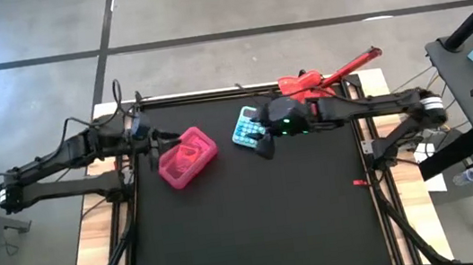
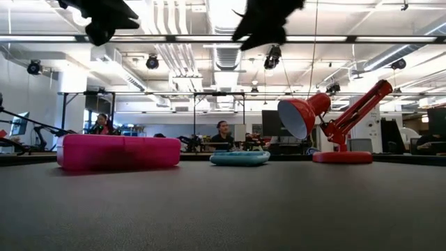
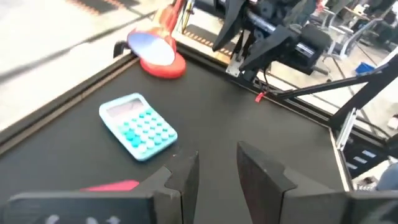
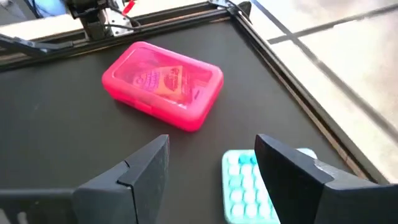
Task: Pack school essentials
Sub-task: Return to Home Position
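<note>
Left fingers (image 3: 185, 180) stood narrowly apart, right fingers (image 4: 146, 165) wide, both empty. The closed pink box (image 1: 187, 157) lay on the desk (image 1: 257, 229) beside the left arm; likely rigid, slick, best pinched across its width.

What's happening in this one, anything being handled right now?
Nothing is being held. The pink box lies shut on the table. Both arms are raised: the left claw hangs open near the box, the right claw open by the calculator. A red lamp stands at the table's edge.
</note>
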